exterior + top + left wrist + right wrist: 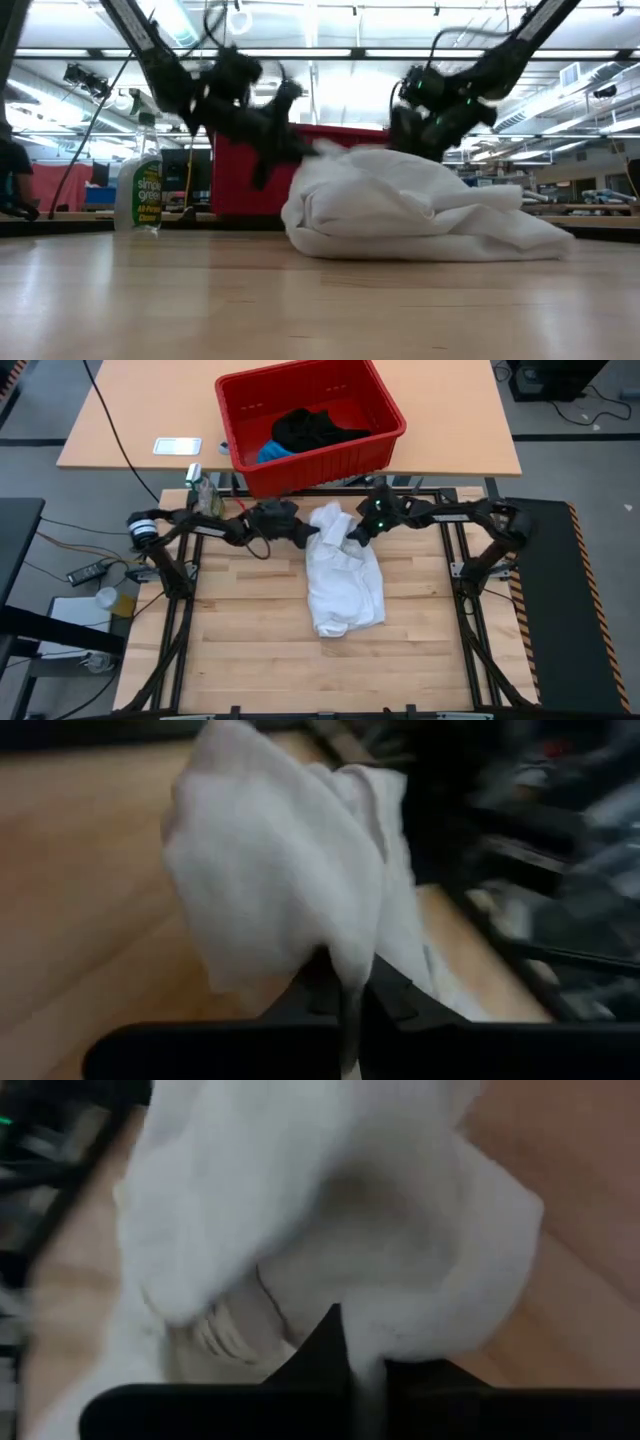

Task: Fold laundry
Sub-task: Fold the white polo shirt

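1. High view: the white garment (343, 572) lies crumpled on the bench, reaching from its far edge towards the middle. The left gripper (308, 536) and right gripper (352, 532) meet at its far end, close together. With grips this near each other, a lift would probably raise a bunch instead of spreading the cloth. The black garment (315, 428) and blue garment (273, 453) sit in the red basket (390, 420) beyond the far edge.
2. Low view: both arms come down onto the heap's top; the bulk rests on the bench, so it may drag or snag.
3. Left wrist view: the fingers are pressed together, pinching a thin fold of white cloth, which could slip free.
4. Right wrist view: the right fingers likewise pinch white cloth; several layers may be caught, hindering unfolding.
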